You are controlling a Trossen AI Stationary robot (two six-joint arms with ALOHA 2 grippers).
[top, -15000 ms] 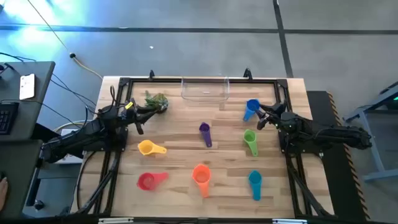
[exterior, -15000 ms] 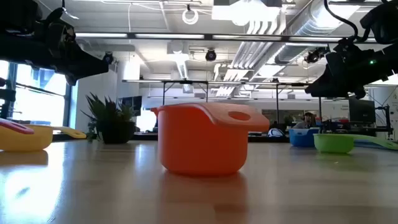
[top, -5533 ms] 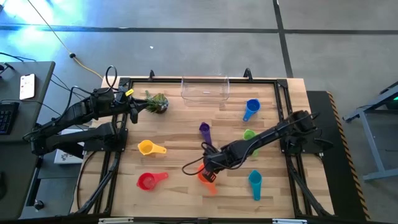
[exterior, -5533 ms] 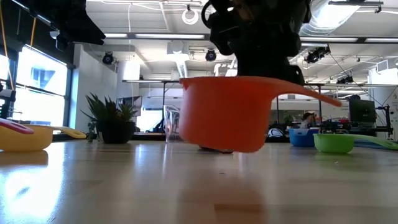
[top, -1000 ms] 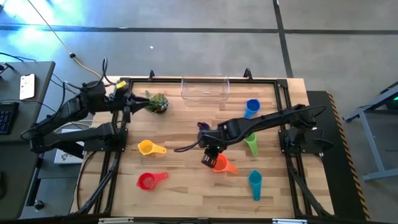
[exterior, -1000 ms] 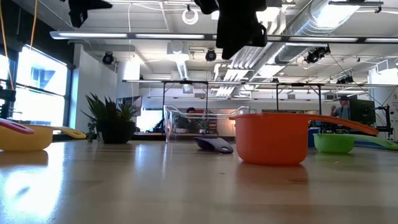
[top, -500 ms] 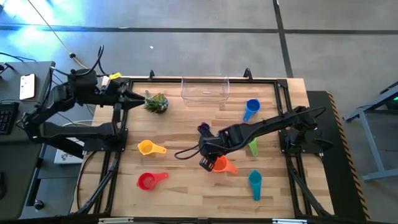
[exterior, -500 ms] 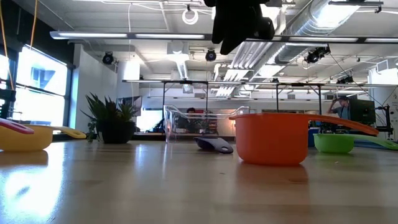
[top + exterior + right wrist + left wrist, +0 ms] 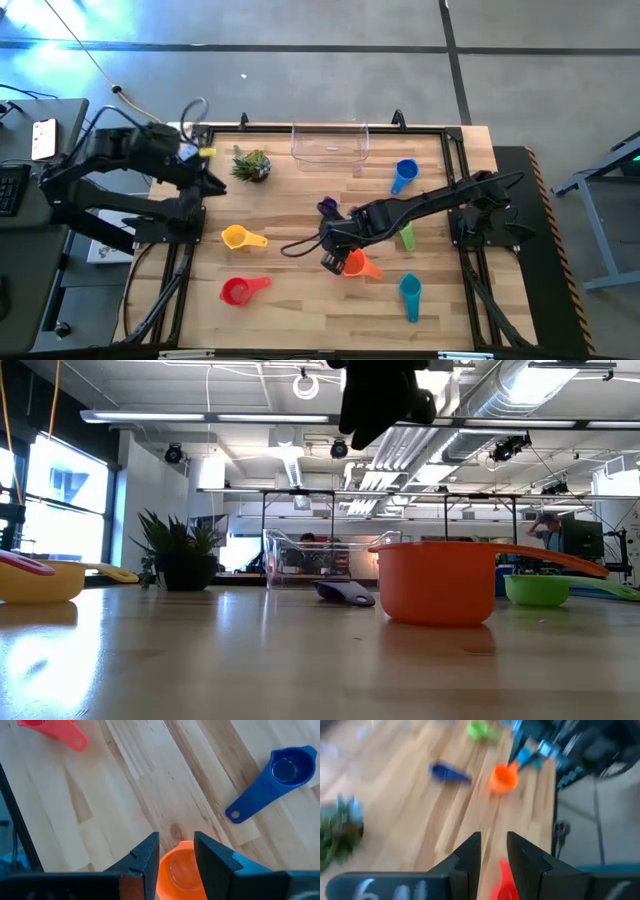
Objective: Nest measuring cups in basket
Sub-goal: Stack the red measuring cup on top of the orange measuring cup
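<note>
Orange measuring cup (image 9: pixel 352 263) sits upright on the surface now, just in front of the purple cup (image 9: pixel 328 207), where a few seconds ago I had it lifted in my right claw (image 9: pixel 333 259). It has stood in the same spot for the past second, so I read the set-down as finished. The right claw hangs directly above the cup with its fingers parted and holding nothing; in the right wrist view the orange rim shows between the two open fingers. My left arm has swung toward the near side of the table over the last second, and its claw (image 9: pixel 207 176) is now near the left rail beside the small plant (image 9: pixel 251 163); its fingers are a narrow gap apart with nothing between them.

For the task this means little progress so far: the basket (image 9: pixel 330 142) at the far edge holds no cup that I can see, and the orange one is well apart from it. My guess is I either regrip it or pick another cup first.

On the wooden surface (image 9: pixel 290 300) the blue cup (image 9: pixel 403 175), green cup (image 9: pixel 405 234), teal cup (image 9: pixel 410 296), yellow cup (image 9: pixel 242 238) and red cup (image 9: pixel 243 290) lie scattered apart. Beyond it, the low view shows an open workshop with ceiling ducts, strip lights and a person (image 9: pixel 546 535) far off.
</note>
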